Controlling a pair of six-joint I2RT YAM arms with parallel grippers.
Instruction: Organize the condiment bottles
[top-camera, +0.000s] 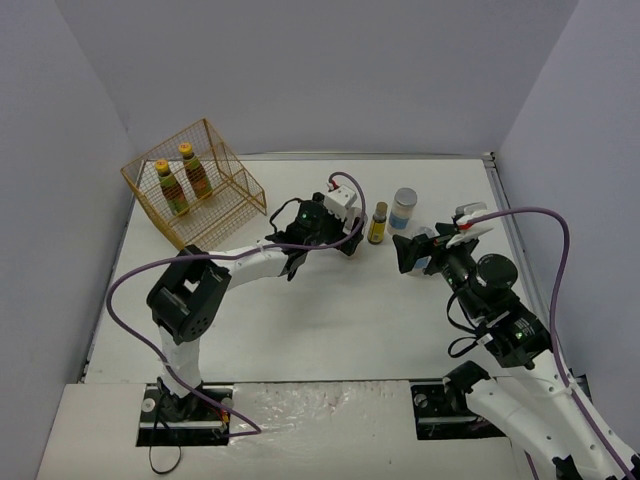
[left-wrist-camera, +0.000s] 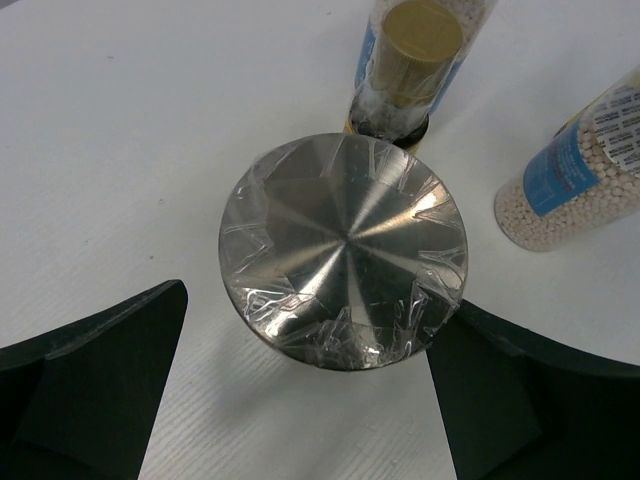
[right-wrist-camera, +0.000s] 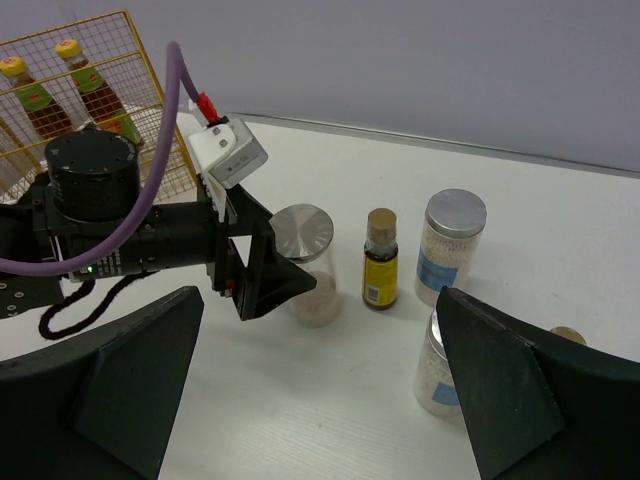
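Note:
My left gripper (left-wrist-camera: 312, 335) is open, its jaws on either side of a clear jar with a foil-wrapped silver lid (left-wrist-camera: 345, 265) that stands on the table; the same jar shows in the right wrist view (right-wrist-camera: 305, 240). Beside it stand a slim dark bottle with a yellow cap (right-wrist-camera: 380, 260) and a white-filled jar with a silver lid (right-wrist-camera: 452, 245). Another such jar (right-wrist-camera: 440, 365) stands close to my right gripper (right-wrist-camera: 320, 340), which is open and empty. Two dark bottles (top-camera: 172, 188) (top-camera: 196, 172) stand in the wire basket (top-camera: 240, 190).
A yellow cap (right-wrist-camera: 568, 335) peeks out behind my right finger. The left arm (top-camera: 250, 262) stretches across the table from the near left. The basket sits at the back left by the grey wall. The table's right edge (top-camera: 505, 215) is near the right gripper (top-camera: 412, 252).

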